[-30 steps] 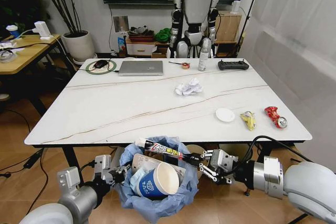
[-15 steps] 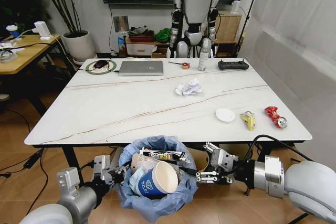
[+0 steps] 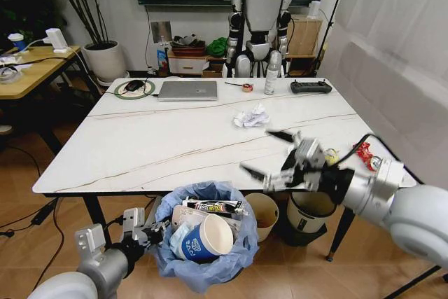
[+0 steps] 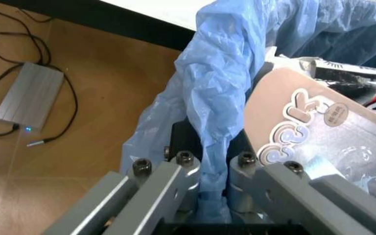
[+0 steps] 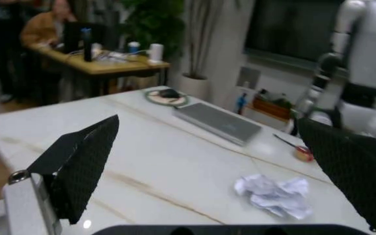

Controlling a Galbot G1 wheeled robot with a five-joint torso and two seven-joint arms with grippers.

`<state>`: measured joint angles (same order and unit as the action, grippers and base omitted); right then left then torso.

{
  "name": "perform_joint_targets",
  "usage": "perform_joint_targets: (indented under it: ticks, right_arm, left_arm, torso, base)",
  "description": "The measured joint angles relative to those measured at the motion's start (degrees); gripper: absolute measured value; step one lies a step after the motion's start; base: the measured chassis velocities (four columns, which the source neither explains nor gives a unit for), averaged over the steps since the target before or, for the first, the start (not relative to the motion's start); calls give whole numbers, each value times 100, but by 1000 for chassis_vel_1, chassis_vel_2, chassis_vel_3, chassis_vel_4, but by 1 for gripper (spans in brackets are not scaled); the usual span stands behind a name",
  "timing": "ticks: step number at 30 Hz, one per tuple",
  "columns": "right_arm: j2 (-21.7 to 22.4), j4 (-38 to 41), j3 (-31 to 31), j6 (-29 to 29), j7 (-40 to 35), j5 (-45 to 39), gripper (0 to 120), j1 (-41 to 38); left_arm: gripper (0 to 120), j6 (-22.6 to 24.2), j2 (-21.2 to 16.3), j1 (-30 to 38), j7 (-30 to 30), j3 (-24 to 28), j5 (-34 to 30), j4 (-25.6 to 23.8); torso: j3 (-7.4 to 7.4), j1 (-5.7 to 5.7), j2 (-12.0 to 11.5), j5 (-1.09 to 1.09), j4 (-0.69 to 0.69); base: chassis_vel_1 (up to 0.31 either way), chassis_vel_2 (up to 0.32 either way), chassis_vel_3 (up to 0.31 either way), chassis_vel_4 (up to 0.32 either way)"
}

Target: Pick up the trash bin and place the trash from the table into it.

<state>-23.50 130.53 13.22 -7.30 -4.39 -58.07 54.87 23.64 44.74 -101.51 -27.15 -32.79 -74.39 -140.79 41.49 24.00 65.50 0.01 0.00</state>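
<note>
The trash bin (image 3: 210,260), lined with a light-blue bag (image 4: 240,54), hangs below the table's near edge. My left gripper (image 3: 151,232) is shut on its rim, the bag pinched between the fingers (image 4: 175,171). Inside lie a blue paper cup (image 3: 203,237), a dark wrapper (image 3: 213,206) and a flat clear package (image 4: 305,142). My right gripper (image 3: 267,153) hovers open and empty over the table (image 3: 154,145) near its front right. On the table lie a white tissue wad (image 3: 250,116) (image 5: 273,193), a white round piece (image 3: 300,153), a yellow wrapper (image 3: 330,160) and a crushed red can (image 3: 367,155).
A laptop (image 3: 187,90), a black remote (image 3: 311,87), a bottle (image 3: 270,81) and a round pad (image 3: 134,88) line the table's far edge. A cream bin (image 3: 262,215) and a black-rimmed bucket (image 3: 311,208) stand under the table. A humanoid robot (image 3: 264,12) stands behind.
My right gripper let the dark wrapper drop into the trash bin, then rose from beside the bin to above the table, open. The left gripper and bin stayed put.
</note>
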Motion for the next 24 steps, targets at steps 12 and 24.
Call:
perform_joint_targets:
  ticks: [12,24]
  right_arm:
    - [-1273,-1675,-443,-1730,-1165,-1447,100,-1056]
    - [-1398,-2437,-751,-2130,-582,-264,100,-826]
  left_arm:
    - [0,-6,-175,6,0,-51,-137,-42]
    - [0,-13,-125,46,8,-46,-124,-2]
  torso:
    - [1,0,0,-2,1]
    - [0,0,0,0,0]
  base:
    - [0,0,0,0]
    - [0,0,0,0]
